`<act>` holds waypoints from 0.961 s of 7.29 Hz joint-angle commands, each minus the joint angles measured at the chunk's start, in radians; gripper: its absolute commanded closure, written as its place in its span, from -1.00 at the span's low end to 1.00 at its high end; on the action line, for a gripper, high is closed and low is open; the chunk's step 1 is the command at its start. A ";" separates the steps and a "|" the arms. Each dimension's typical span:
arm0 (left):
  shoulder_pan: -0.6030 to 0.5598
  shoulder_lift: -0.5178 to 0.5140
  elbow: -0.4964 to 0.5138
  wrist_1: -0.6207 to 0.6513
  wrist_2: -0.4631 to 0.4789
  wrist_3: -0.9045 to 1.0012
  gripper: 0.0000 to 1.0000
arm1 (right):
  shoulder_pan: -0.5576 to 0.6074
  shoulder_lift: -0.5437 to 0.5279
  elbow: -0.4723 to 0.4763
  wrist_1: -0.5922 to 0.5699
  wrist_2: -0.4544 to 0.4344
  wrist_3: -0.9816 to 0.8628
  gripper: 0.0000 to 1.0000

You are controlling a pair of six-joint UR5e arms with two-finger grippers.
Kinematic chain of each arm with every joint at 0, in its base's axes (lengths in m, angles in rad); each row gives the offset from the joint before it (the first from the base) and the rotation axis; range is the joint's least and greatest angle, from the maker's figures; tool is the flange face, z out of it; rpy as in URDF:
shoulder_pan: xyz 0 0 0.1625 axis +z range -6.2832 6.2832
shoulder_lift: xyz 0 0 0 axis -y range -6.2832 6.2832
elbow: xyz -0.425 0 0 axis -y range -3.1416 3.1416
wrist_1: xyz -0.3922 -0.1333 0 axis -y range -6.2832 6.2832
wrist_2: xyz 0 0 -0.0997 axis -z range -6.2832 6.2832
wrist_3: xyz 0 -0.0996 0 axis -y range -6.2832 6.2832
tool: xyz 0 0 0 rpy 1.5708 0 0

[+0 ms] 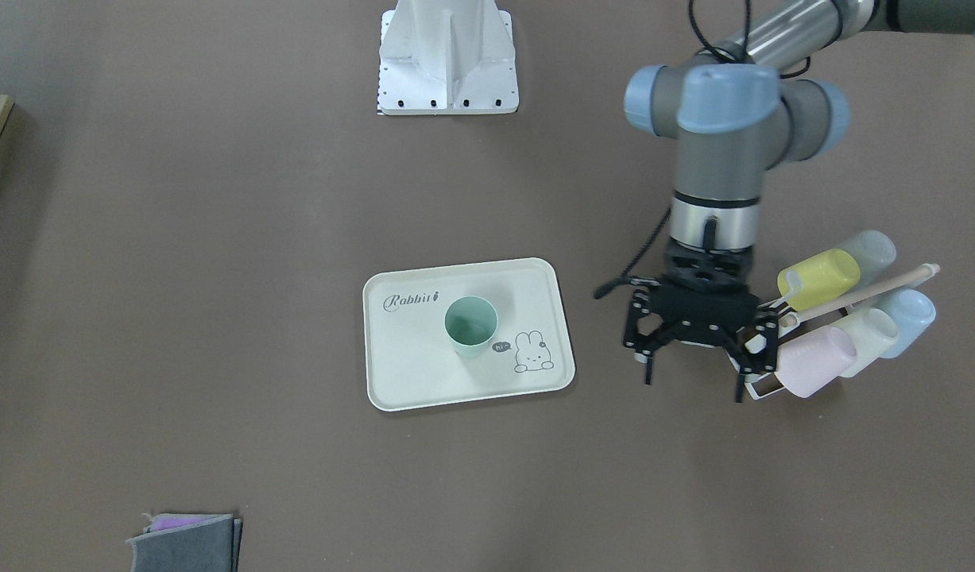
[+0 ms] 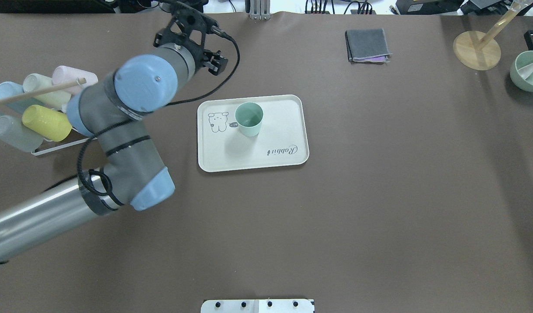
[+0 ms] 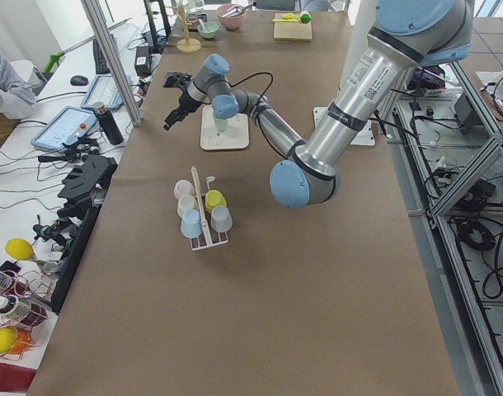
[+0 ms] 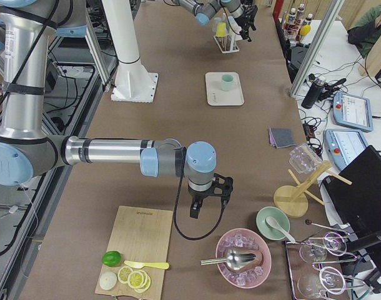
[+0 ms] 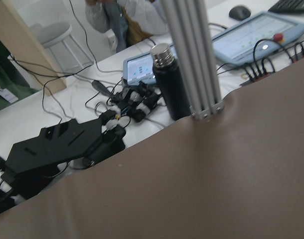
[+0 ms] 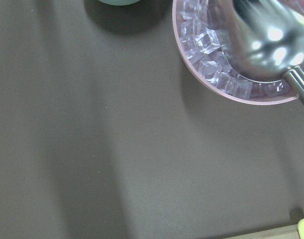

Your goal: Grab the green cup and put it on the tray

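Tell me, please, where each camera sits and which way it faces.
Front: across the table, facing the robot; left gripper beside the tray.
Overhead: behind the robot, looking down; left arm, green cup.
Left side: table's end; left arm nearest.
Right side: opposite end; right arm nearest.
Left wrist: over the table edge at a bottle.
Right wrist: straight down at an ice bowl.
Shared: front and overhead both show the green cup on the tray.

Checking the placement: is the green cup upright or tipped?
Upright: the green cup stands on the tray, open mouth facing up.
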 commanded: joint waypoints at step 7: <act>-0.494 0.457 -0.108 0.402 -0.657 0.286 -0.96 | 0.001 0.007 0.008 -0.024 -0.027 0.007 -1.00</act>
